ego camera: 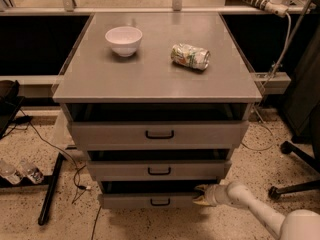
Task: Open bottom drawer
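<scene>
I see the bottom drawer (135,200) at 6 o'clock, lowest in the cabinet (150,81). My gripper (201,195) is at the drawer's 3 o'clock end, against its front; open or closed, I cannot tell. On top are a white bowl (124,39) at 11 o'clock and a can (190,56) at 1 o'clock.

Gripper (201,195) low, on outstretched arm (256,210)

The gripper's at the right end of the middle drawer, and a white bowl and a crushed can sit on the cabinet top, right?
No: the camera view shows the gripper at the right end of the bottom drawer, not the middle one. The white bowl and crushed can do sit on the cabinet top.
</scene>
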### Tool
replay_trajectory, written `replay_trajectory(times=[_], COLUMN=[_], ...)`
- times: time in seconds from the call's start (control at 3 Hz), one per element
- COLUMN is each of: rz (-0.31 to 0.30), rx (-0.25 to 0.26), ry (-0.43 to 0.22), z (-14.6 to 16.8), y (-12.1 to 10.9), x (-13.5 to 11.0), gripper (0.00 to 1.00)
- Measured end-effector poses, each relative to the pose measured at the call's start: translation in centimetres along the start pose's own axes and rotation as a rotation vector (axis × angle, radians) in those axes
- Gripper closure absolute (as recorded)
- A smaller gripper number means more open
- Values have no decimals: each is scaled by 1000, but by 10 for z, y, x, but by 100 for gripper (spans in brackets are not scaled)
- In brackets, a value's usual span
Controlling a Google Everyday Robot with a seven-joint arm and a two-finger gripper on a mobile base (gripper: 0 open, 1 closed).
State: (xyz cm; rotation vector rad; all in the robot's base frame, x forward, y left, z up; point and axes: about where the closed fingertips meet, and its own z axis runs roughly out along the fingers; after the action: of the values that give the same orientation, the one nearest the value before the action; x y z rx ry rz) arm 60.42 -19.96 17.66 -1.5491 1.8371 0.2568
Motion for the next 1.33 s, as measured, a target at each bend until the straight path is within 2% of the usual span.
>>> replay_trajectory(times=[0.33,0.67,1.0,1.33], rz=[0,0,0,15], rx=[0,0,-1,-23], ry=[0,0,0,-8], z=[-2,-1,-1,-3], y=[-1,0,0,10], x=[0,0,0,4], gripper=[100,81,57,34])
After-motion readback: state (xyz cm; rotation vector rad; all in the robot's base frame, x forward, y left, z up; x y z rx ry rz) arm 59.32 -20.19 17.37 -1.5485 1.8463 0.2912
